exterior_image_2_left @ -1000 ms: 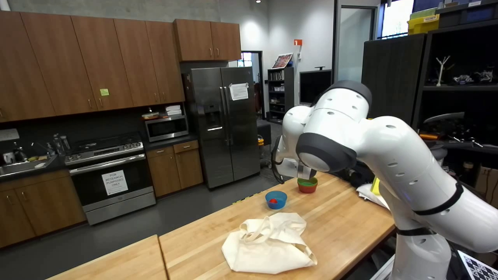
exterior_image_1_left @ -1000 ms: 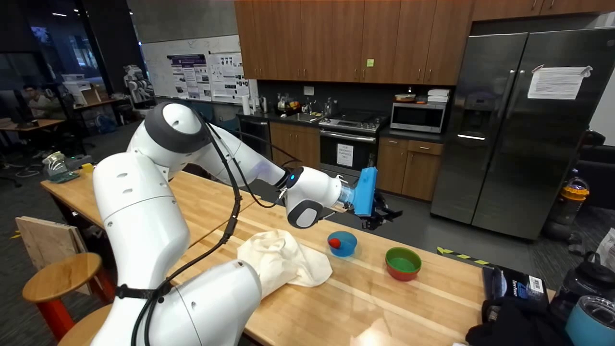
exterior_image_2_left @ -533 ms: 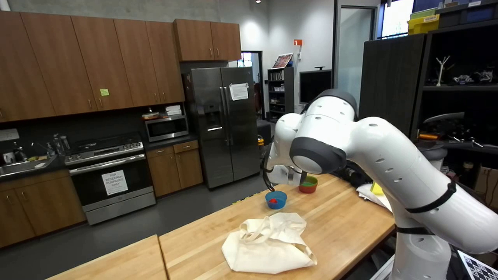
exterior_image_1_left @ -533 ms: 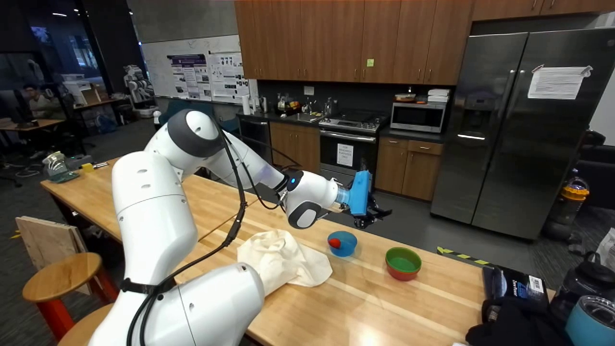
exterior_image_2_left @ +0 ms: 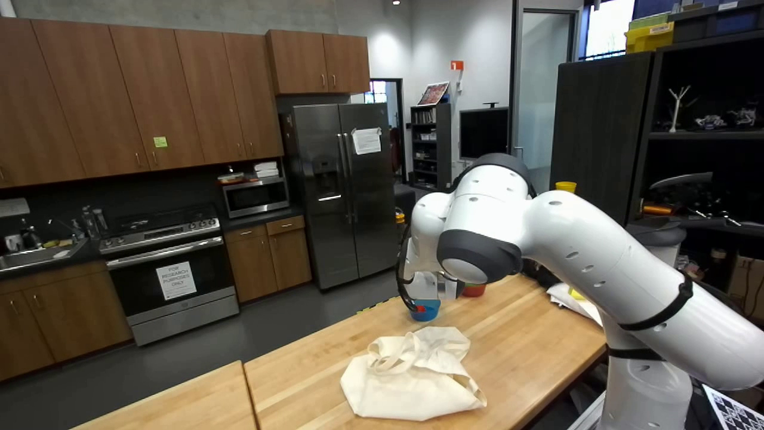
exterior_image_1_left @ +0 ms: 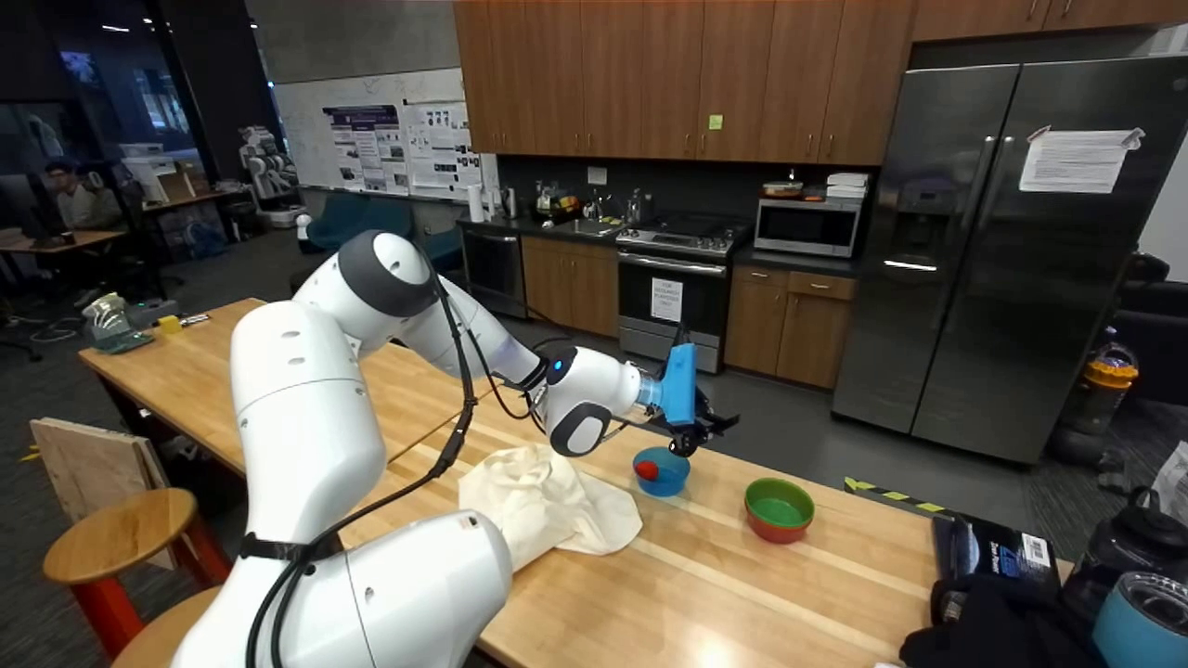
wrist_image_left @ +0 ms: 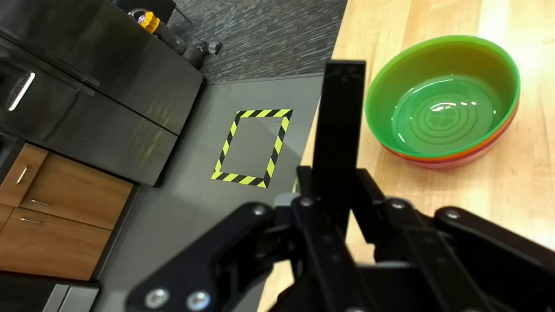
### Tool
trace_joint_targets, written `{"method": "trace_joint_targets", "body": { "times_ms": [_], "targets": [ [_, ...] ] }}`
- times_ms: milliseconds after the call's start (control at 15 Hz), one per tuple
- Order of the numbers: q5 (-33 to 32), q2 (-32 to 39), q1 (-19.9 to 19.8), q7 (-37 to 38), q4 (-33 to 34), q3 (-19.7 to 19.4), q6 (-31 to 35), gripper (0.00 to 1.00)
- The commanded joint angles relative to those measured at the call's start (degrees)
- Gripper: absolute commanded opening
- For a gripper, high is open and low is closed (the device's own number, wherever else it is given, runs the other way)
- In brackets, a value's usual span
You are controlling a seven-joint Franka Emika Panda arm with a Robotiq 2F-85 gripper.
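Evidently, the black jointed fingers (wrist_image_left: 367, 206) are clamped on a long, flat-ended black bar (wrist_image_left: 340, 121).
The bar juts out between them, near a round blue bowl (exterior_image_1_left: 665, 489) holding a small rounded red object (exterior_image_1_left: 647, 470); farther along the pale wooden surface (exterior_image_1_left: 705, 580), a round green bowl (wrist_image_left: 446, 125) nests in a red bowl (exterior_image_1_left: 778, 533). A crumpled cream cloth bag (exterior_image_1_left: 557, 510) lies opposite.

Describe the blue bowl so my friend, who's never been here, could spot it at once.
On the wooden table, find the cream bag. The blue bowl sits between it and the stacked green and red bowls. Unlike those, it is a single bowl, with something red inside.
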Motion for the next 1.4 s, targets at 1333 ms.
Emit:
{"method": "trace_joint_targets", "body": {
  "times_ms": [1333],
  "targets": [
    [-0.7, 7.5, -1.9, 0.9, 3.9, 3.3, 0.1, 0.06]
  ]
}}
